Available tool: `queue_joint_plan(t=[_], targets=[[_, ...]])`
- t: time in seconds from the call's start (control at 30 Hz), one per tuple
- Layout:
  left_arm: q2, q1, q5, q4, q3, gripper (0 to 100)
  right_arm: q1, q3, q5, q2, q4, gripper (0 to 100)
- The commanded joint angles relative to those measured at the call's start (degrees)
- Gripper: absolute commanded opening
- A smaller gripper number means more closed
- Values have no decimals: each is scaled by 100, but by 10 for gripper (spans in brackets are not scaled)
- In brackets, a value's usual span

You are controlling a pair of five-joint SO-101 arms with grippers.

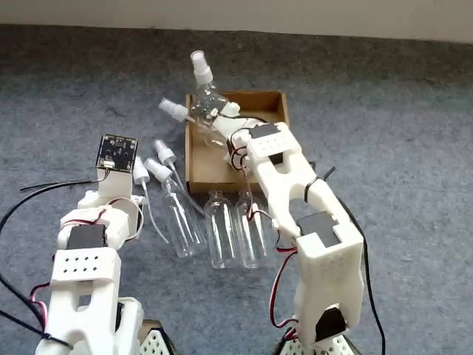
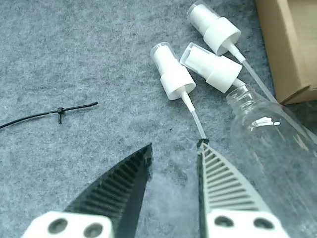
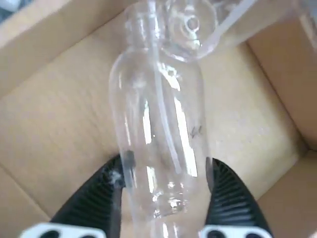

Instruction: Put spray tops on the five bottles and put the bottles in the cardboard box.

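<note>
Five bottles (image 1: 220, 229), five spray tops (image 2: 171, 74)

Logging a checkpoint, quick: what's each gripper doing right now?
Left gripper: open, holding nothing.
Right gripper: closing on a bottle in the box.

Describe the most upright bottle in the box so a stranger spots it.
Start at the cardboard box. Two capped bottles lean at its far left corner. This bottle stands nearly upright, white spray top highest; its neighbour tips its top over the left wall.
</note>
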Motion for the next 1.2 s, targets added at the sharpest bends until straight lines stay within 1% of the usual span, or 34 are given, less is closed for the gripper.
queue_joint_plan(t=[0.0, 0.1, 0.23, 0.33, 0.5, 0.7, 0.93, 1.0, 1.07, 1.17], targets=[[-101, 66, 18, -123, 13, 149, 48, -303, 0, -303, -110, 94], [-101, 66, 18, -132, 13, 149, 31, -259, 0, -673, -110, 63], [-101, 66, 18, -132, 13, 149, -48, -198, 0, -1112, -84, 54], [-101, 66, 18, -132, 22, 149, -136, 198, 0, -1420, -101, 53], [-101, 66, 26, -132, 22, 149, -497, 822, 35, -2088, -92, 52], [-110, 48, 26, -132, 4, 148, -963, 2000, 26, -3222, -84, 52], [-110, -514, 62, -246, -154, 149, -1305, 3389, -18, -5165, -75, 51], [-101, -664, 97, -220, -347, 150, -1270, 3662, -360, -5763, 163, 51], [-92, -857, 202, -211, -620, 151, -1138, 3846, -677, -6325, 655, 51], [-84, -1068, 202, -70, -1033, 151, -760, 3925, -782, -7090, 1455, 21]])
